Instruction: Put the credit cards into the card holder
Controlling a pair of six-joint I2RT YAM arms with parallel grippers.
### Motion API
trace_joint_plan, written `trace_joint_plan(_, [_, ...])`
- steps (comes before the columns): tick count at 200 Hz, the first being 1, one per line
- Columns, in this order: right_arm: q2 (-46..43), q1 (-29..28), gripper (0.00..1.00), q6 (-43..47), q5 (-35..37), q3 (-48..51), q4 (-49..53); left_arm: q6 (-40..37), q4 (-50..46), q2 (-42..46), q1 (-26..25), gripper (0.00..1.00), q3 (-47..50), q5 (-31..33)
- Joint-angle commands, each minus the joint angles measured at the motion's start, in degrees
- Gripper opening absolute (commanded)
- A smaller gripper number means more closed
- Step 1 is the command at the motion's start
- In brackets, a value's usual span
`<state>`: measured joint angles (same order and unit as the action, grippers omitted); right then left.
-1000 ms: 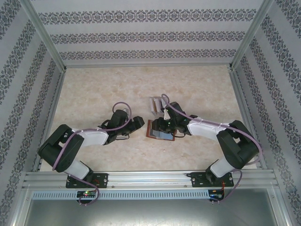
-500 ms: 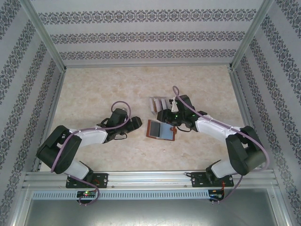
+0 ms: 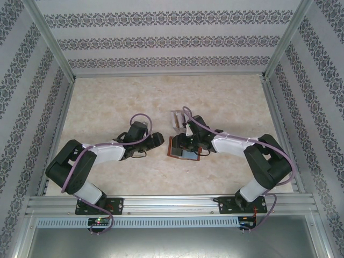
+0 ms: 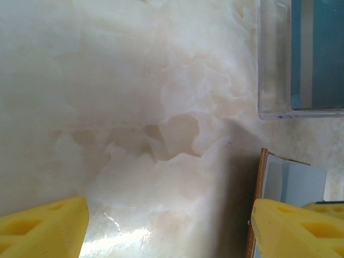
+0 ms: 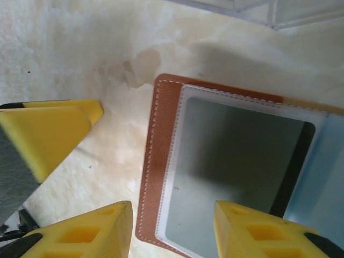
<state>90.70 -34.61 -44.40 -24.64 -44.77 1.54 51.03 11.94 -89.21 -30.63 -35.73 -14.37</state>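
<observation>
**Card holder lies open beneath the right jaws**

A reddish-brown leather card holder (image 3: 173,150) lies open at the centre of the pale marbled desk (image 3: 107,102). Pale bluish plastic covers its right half; whether it is a card, or sits inside a pocket, I cannot tell. The right gripper (image 5: 172,231) hangs over the holder's clear-windowed left half, jaws apart and empty. Just left of the holder, the left gripper (image 4: 169,228) is low over bare desk, jaws wide apart. Just beyond the holder stands a clear slotted rack (image 3: 176,118).

Card holder (image 5: 148,177) reddish-brown; table (image 4: 134,80) beige marbled.
</observation>
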Motion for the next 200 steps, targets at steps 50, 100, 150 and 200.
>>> trace_joint_plan(50, [-18.97, 9.07, 0.51, 3.84, 5.79, 9.94, 12.71, -3.86, -2.89, -2.81, -2.09, 0.80, -3.14, -1.02])
trace_joint_plan(100, [-17.08, 6.41, 0.52, 1.42, 2.61, 13.44, 8.43, -4.75, -3.60, -3.87, -3.12, 0.79, -3.94, 0.34])
trace_joint_plan(150, [-12.73, 5.48, 0.50, 1.73, 0.90, 10.79, 5.44, -5.31, -3.48, -4.26, -3.73, 0.79, -4.45, 0.05])
trace_joint_plan(200, [-11.86, 3.91, 0.48, 2.13, 0.50, 8.68, 2.80, -5.25, -2.63, -4.60, -4.00, 0.80, -4.79, -1.78])
